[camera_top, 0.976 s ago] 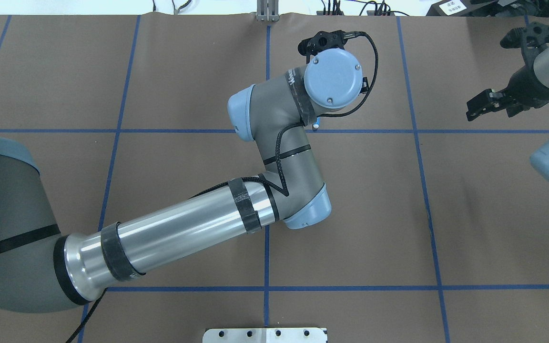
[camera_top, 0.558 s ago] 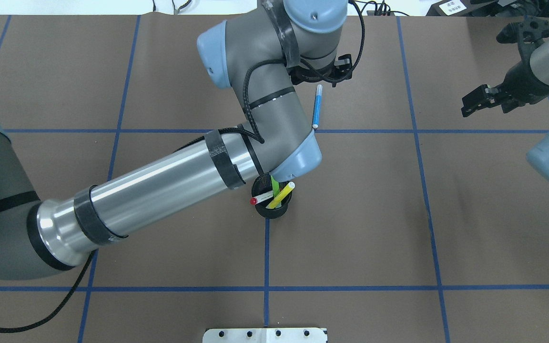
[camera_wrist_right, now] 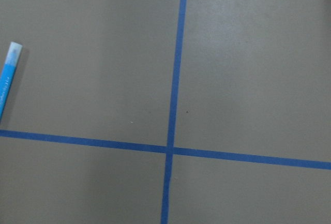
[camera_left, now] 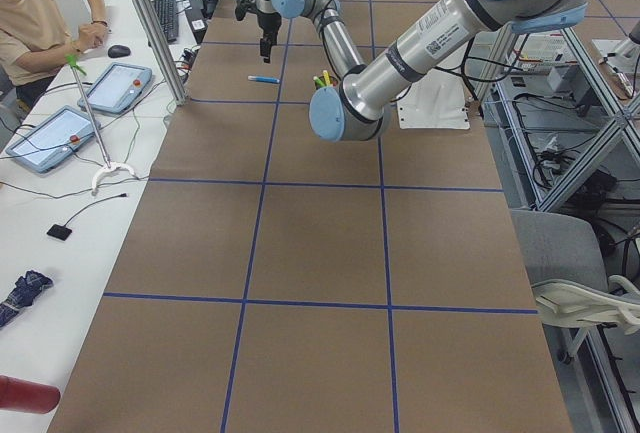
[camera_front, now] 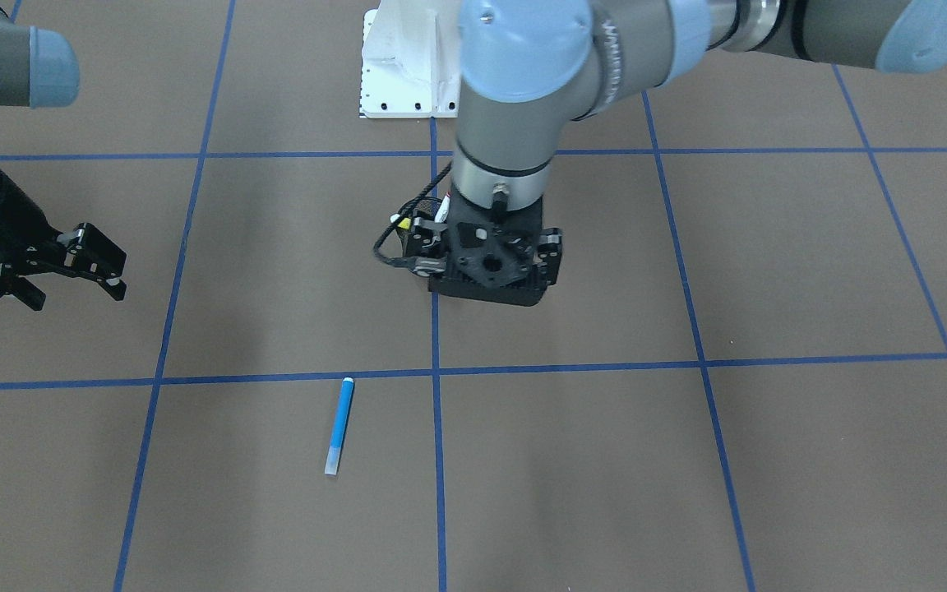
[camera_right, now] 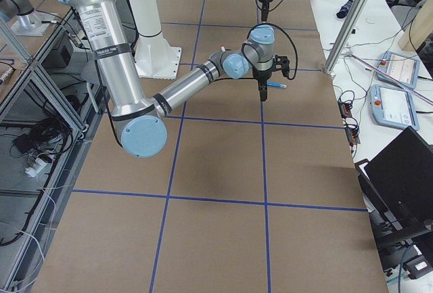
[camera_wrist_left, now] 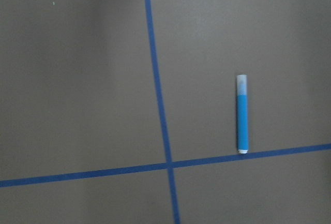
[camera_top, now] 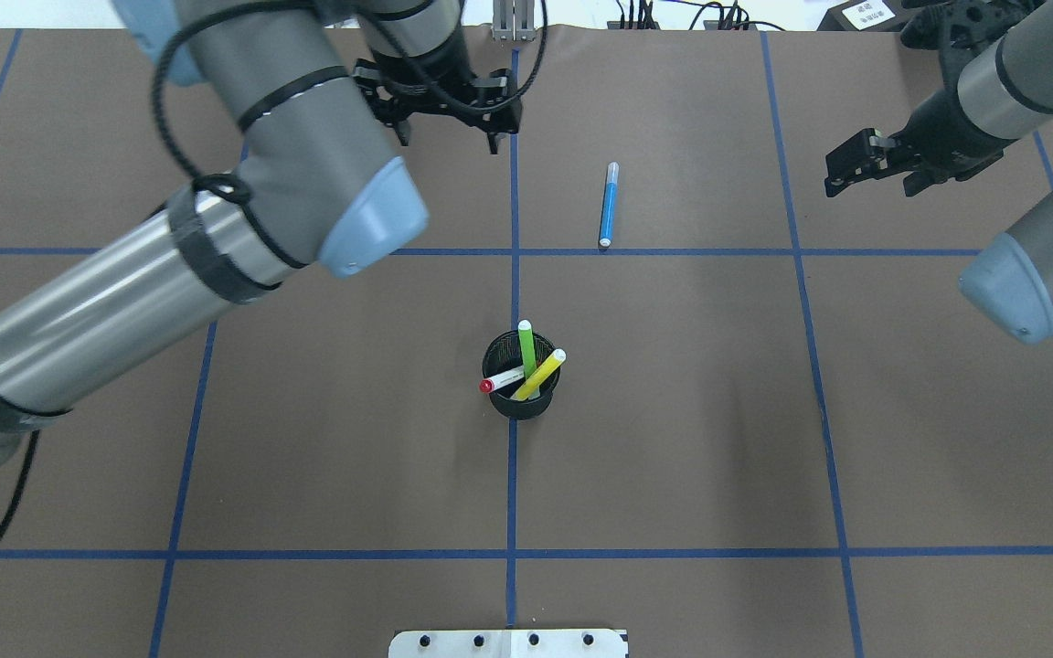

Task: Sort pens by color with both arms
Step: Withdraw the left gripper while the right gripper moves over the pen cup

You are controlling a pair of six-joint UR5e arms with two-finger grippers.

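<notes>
A blue pen (camera_top: 610, 205) lies alone on the brown table, past the blue tape line; it also shows in the left wrist view (camera_wrist_left: 242, 115) and at the edge of the right wrist view (camera_wrist_right: 6, 84). The green pen (camera_top: 526, 344), yellow pen (camera_top: 541, 372) and white pen with red end (camera_top: 499, 379) stand in a black mesh cup (camera_top: 521, 402) at the centre. My left gripper (camera_top: 447, 135) hovers open and empty at the far middle, left of the blue pen. My right gripper (camera_top: 842, 172) hangs open and empty to the right of that pen.
Blue tape lines divide the table (camera_top: 673, 439) into squares. The white pedestal base (camera_top: 508, 642) sits at the near edge. In the exterior left view a person (camera_left: 40, 23) sits at a side desk with tablets (camera_left: 110, 88).
My left arm has swung left and back, away from the blue pen, which stays lying on the table. The cup with three pens is uncovered. My right gripper has drifted left.
</notes>
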